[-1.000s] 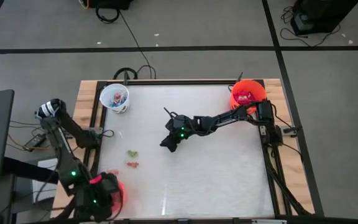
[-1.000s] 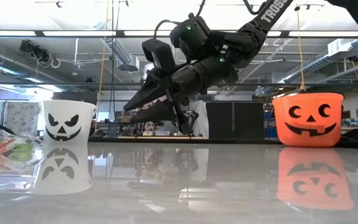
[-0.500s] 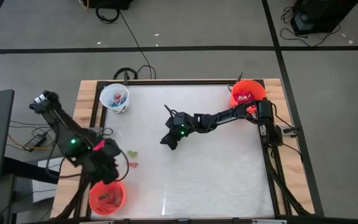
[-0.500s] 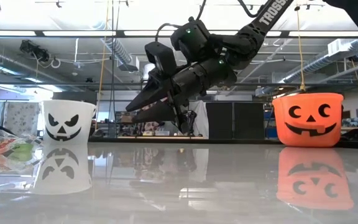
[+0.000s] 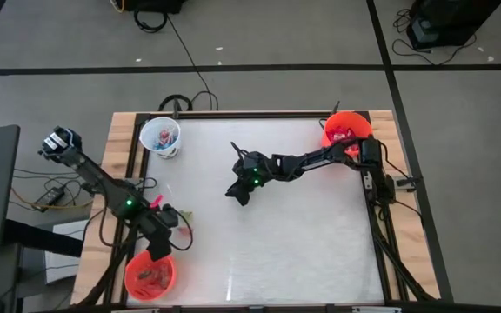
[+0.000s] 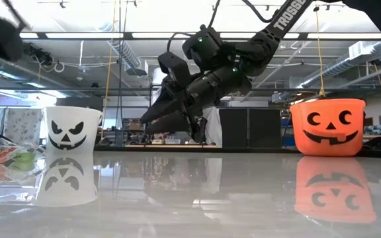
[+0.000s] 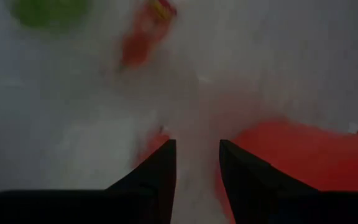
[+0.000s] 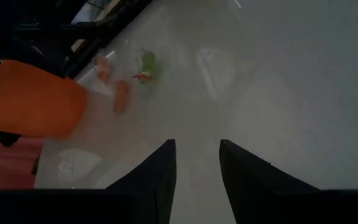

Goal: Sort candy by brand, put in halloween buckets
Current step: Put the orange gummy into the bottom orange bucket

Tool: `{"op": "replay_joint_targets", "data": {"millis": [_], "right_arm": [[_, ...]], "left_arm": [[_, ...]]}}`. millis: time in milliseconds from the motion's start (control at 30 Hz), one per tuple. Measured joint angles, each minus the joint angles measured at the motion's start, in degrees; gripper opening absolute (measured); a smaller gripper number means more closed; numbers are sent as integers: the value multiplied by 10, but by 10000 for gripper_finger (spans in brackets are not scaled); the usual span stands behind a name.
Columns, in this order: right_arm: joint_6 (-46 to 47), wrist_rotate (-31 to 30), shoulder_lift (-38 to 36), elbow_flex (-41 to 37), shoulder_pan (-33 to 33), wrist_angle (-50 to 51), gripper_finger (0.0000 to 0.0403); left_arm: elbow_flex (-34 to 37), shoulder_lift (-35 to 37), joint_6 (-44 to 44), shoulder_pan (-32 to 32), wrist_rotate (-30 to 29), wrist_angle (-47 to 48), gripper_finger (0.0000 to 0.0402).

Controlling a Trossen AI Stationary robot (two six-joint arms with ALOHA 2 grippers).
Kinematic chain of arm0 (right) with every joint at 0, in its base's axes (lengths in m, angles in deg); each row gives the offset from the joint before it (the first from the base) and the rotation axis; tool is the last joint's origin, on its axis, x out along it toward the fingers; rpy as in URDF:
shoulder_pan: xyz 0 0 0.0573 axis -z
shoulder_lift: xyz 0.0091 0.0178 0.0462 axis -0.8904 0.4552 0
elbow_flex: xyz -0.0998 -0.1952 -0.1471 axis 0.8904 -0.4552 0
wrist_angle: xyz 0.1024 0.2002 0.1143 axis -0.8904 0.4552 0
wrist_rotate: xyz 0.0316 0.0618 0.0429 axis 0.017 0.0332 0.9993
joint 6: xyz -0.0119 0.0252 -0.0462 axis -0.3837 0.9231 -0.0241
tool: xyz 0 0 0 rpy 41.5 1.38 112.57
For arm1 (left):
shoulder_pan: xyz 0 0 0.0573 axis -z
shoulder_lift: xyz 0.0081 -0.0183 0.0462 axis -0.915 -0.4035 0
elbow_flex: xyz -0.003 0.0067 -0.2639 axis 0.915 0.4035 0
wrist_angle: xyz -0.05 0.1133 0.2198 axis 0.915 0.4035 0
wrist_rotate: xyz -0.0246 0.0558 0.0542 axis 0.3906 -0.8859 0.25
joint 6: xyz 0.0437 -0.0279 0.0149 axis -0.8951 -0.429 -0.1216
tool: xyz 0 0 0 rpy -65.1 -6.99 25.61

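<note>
A green candy and a red candy lie on the table near its left edge, also seen from the right wrist. My left gripper hangs open over the table just short of them, beside the near-left orange bucket, which holds candy. My right gripper hovers open above the table's middle with nothing between its fingers. A white bucket stands at the far left and a second orange bucket at the far right.
The wooden frame runs round the white table top. An orange piece lies next to the other two candies. The near right part of the table top is bare.
My left gripper has swung from above the near-left orange bucket toward the table's far edge and a little to the right, sinking toward the loose candies. The bucket, hidden under the arm before, now shows in full.
</note>
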Motion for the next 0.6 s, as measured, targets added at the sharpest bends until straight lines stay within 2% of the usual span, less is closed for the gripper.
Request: {"op": "replay_joint_targets", "data": {"millis": [133,467,600], "right_arm": [[-7,-3,0,0,3,14,134],[-7,-4,0,0,3,18,134],[-1,-4,0,0,1,19,135]], "left_arm": [[42,0,-2,0,21,-46,127],[112,1,-13,0,36,-83,127],[117,0,-12,0,36,-86,127]]}}
